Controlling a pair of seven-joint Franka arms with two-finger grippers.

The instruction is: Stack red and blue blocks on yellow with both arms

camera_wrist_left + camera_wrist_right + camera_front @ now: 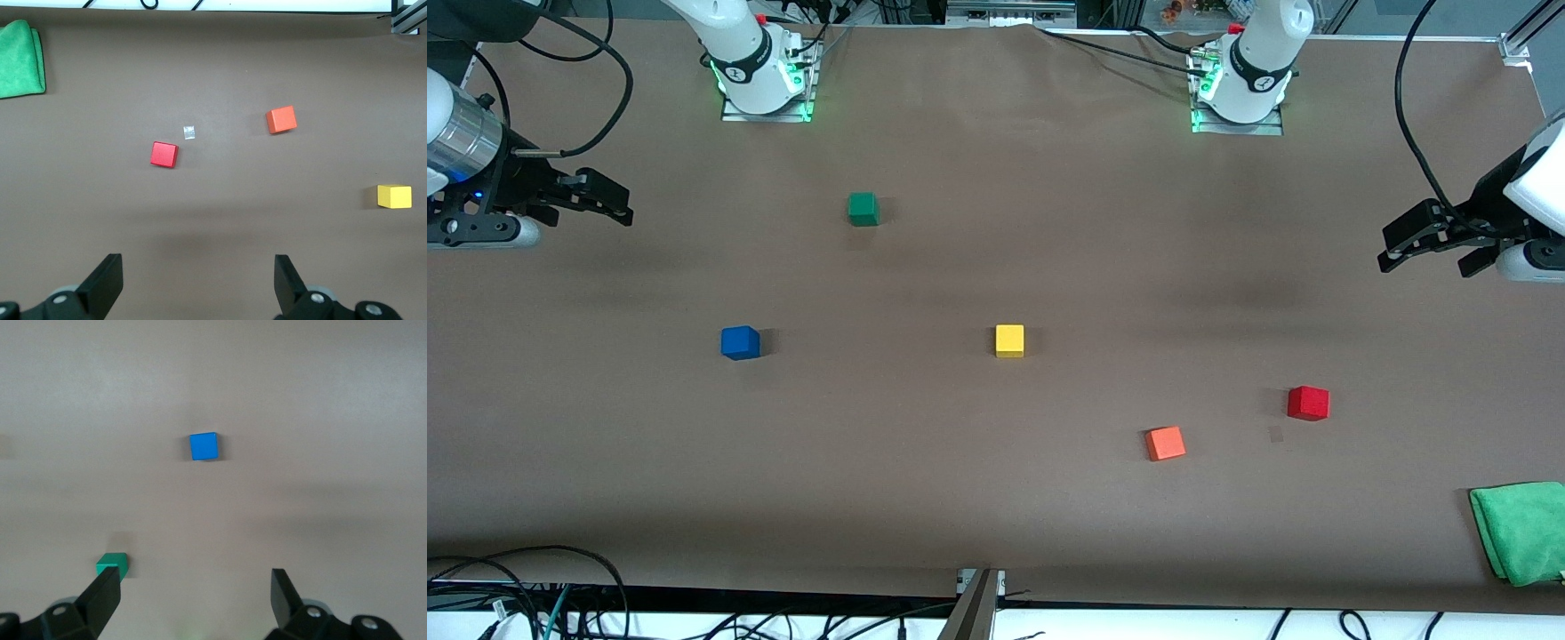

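Left gripper point(1427, 249) and right gripper point(600, 197) wait, jaws wide, empty. Red block point(1308, 403), blue block point(740, 342), yellow block point(1009, 340) apparently apart on bench point(996, 533).

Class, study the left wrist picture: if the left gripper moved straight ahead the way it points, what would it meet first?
Probably the bare table top, lying ahead between the open left gripper fingers' line; the orange block sits off to one side. Depth is uncertain.

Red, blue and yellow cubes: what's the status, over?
Left gripper and right gripper open, empty, up at the table's ends. Red cube, blue cube, yellow cube apart, unstacked. Nothing in the way.
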